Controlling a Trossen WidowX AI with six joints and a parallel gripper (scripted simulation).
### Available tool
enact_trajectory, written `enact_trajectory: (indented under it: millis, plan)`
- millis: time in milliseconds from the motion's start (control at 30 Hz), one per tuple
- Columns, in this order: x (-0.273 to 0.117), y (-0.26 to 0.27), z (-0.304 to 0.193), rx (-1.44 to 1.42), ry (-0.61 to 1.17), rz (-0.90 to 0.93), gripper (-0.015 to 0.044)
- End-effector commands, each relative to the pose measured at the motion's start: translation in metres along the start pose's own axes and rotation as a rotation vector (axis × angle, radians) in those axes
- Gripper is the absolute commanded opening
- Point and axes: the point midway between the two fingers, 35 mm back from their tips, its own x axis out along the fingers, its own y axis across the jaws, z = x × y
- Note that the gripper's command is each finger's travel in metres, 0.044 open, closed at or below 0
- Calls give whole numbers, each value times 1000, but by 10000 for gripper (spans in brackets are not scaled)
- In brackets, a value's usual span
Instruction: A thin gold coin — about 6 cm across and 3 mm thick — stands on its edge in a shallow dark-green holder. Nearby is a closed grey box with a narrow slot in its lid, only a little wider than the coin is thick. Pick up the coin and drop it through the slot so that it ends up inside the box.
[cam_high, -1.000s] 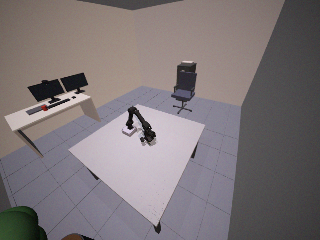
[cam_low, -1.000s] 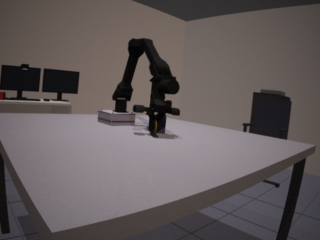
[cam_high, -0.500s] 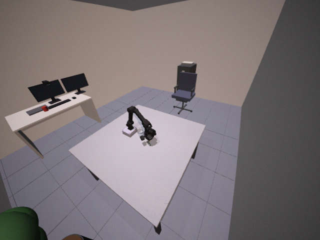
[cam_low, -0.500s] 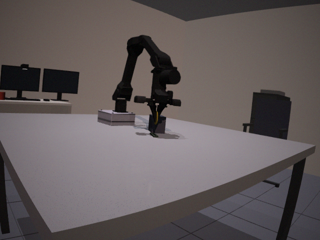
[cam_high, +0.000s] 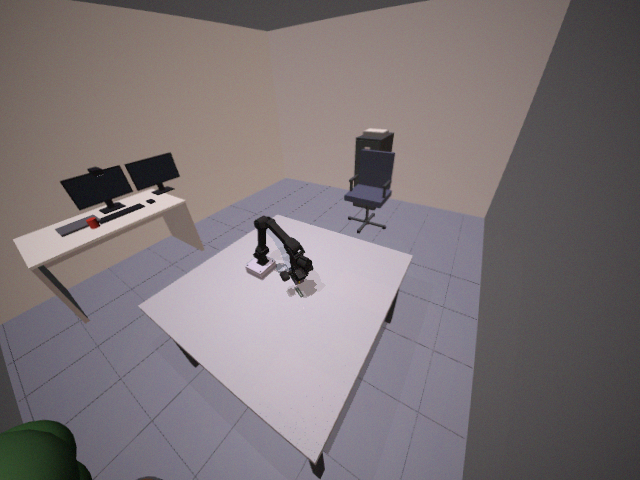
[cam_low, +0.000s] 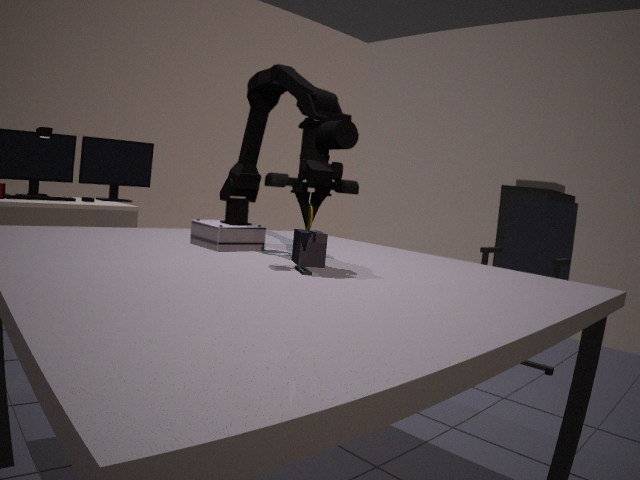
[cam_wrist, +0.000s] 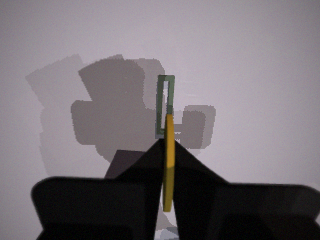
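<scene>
Gripper (cam_low: 310, 227) pinches the gold coin (cam_wrist: 169, 160) on edge, hanging in the air near the grey box (cam_low: 309, 249). Green holder (cam_wrist: 165, 102) lies below on the white table (cam_low: 217, 330), its slot bare, just beside the box.

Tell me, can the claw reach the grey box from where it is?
Probably yes. The claw holds the coin in the air above the green holder. The box sits close by, and nothing seems to stand between them.
</scene>
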Motion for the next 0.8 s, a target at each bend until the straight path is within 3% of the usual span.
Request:
enact_trajectory:
  millis: [0,767]
  plan:
    - [-8,0,-1,0,-1,-2,0]
    - [-11,14,-38,37,3,0,0]
